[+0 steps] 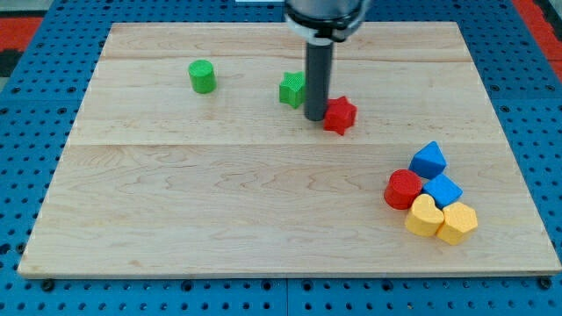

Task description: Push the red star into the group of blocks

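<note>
The red star (340, 115) lies on the wooden board (219, 202), a little right of centre near the view's top. My tip (315, 118) stands right at the star's left side, touching or nearly touching it. The group of blocks sits at the lower right: a blue block (428, 161) at its top, a red cylinder (403, 189) at its left, a second blue block (442, 190), a yellow heart-like block (424, 216) and a yellow hexagon-like block (458, 222). The star is well apart from the group, up and to its left.
A green block (292, 89) sits just left of the rod, partly hidden by it. A green cylinder (202, 76) stands at the upper left. A blue pegboard (35, 175) surrounds the board.
</note>
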Controlling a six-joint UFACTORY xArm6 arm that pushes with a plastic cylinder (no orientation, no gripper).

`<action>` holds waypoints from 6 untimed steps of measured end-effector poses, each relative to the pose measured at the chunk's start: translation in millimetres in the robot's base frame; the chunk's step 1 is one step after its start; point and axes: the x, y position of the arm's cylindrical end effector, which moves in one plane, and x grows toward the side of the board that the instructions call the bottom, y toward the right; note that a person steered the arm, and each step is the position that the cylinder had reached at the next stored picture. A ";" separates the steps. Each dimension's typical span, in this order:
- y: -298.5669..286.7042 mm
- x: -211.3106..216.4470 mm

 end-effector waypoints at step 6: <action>118.2 99.7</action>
